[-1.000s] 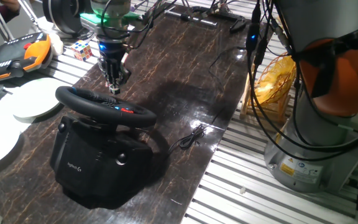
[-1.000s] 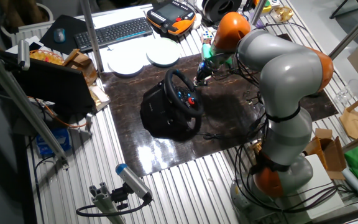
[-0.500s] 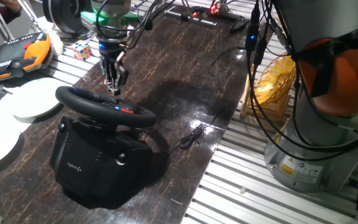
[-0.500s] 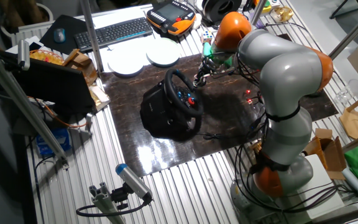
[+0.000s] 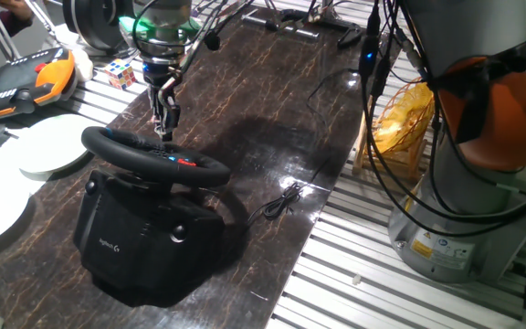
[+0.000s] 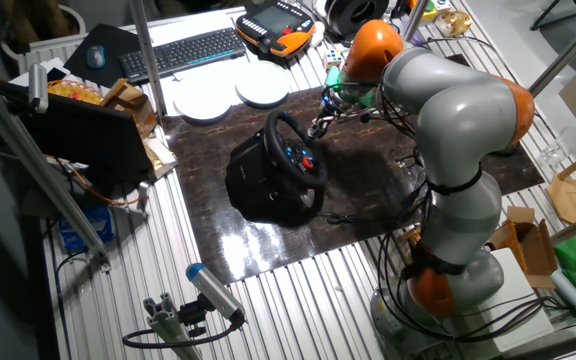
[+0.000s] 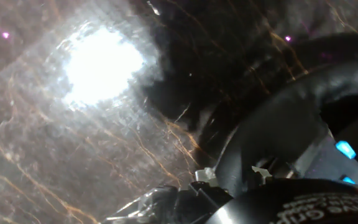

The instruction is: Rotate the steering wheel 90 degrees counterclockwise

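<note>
Steering wheel sits on its bulky black base w/ white logo, at the near-left part of the dark marble-look mat. Rim tilted, red + blue hub buttons visible. Gripper hangs just above the far edge of the rim, fingers pointing down, close together; can't tell if they touch the rim or grip anything. In the other fixed view the gripper is right beside the wheel on the arm's side. Hand view: thick black rim curves across the right, blurry, bright glare on the mat to the left. White plates + orange-and-black gadget off to the left, Rubik's cube behind, thin cable on the mat to the right of the base
</note>
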Available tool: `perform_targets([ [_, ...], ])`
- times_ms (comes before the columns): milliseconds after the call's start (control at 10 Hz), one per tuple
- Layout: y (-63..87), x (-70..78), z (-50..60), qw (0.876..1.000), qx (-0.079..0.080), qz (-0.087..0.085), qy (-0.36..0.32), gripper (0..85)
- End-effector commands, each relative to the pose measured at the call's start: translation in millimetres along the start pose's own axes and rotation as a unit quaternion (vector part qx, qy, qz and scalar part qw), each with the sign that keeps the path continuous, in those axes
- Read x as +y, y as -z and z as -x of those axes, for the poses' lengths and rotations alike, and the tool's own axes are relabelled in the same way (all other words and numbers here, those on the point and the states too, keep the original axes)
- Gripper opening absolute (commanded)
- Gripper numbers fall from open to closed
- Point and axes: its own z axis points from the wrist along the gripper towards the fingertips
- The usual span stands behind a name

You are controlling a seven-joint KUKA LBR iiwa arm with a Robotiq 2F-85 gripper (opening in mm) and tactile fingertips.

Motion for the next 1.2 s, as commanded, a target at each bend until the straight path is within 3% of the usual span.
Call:
perform_targets([
  [0,0.1,-0.5,-0.6,1.000,0.003,-0.002,-0.003,39.3],
  [500,-4.0,0.9,-3.9,0.999,0.015,-0.010,-0.030,49.3],
  [1100,-12.4,0.0,-12.9,0.999,0.015,-0.011,-0.041,49.7],
])
